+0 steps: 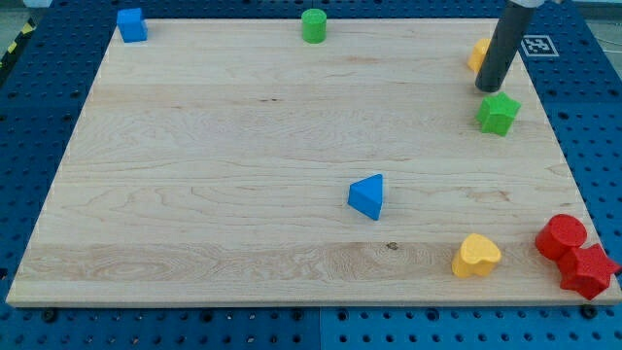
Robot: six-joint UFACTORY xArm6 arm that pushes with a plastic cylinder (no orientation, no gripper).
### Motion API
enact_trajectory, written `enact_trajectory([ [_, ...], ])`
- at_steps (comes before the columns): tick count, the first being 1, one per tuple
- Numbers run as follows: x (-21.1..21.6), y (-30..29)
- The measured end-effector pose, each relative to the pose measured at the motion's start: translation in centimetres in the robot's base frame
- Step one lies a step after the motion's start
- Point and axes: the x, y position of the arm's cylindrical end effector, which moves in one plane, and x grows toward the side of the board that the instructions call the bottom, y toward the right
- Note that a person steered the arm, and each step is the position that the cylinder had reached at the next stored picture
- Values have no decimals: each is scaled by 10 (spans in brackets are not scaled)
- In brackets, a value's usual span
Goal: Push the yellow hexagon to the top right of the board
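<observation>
The yellow hexagon (478,53) sits near the board's top right, mostly hidden behind my dark rod. My tip (488,88) rests on the board just below and right of the hexagon, touching or nearly touching it. A green star (498,114) lies just below my tip.
A blue cube (131,24) is at the top left and a green cylinder (313,25) at the top middle. A blue triangle (368,196) lies at centre right. A yellow heart (475,256) and two red blocks (562,237) (587,271) sit at the bottom right. The wooden board (194,194) ends at blue pegboard.
</observation>
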Motion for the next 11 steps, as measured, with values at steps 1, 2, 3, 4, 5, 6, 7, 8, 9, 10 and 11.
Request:
enact_trajectory([
  [1,7,0],
  [2,-1,0],
  [3,-26,0],
  [4,-45,0],
  [5,-53,0],
  [6,-54,0],
  [7,-55,0],
  [8,-57,0],
  [9,-58,1],
  [10,-77,5],
  [11,-78,7],
])
